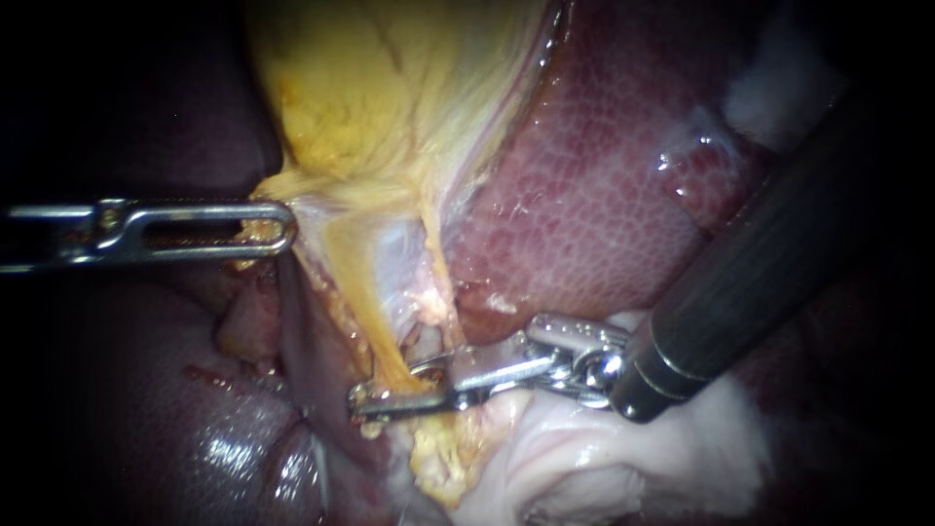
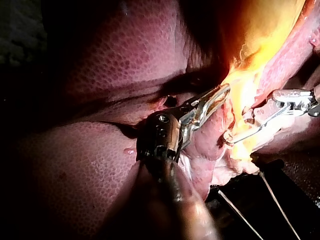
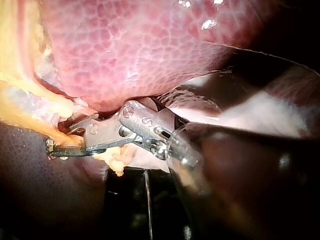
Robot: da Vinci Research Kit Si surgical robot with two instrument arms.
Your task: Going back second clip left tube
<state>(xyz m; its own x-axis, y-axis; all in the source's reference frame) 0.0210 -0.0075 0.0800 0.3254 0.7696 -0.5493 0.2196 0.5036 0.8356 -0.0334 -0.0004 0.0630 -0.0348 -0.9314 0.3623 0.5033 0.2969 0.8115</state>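
A thin yellow tube (image 1: pixel 383 343) runs down from the yellow gallbladder (image 1: pixel 390 88) beside the red liver (image 1: pixel 584 195). My right instrument (image 1: pixel 375 390) comes in from the right on a dark shaft. Its slim metal jaws stand open, and the tube passes between them. The right wrist view shows the same: the right instrument (image 3: pixel 57 142) with the yellow tube (image 3: pixel 30 122) between its jaws and a gap showing. My left instrument (image 1: pixel 282 226) comes in from the left, its slotted jaws shut on the gallbladder's lower edge. In its own view the left instrument (image 2: pixel 222 92) pinches that yellow tissue.
Pale white tissue (image 1: pixel 584 468) lies under my right instrument's wrist. A dark, glossy lobe of liver (image 1: pixel 146 409) fills the lower left. A thin membrane (image 1: pixel 390 263) stretches between the gallbladder and the tube.
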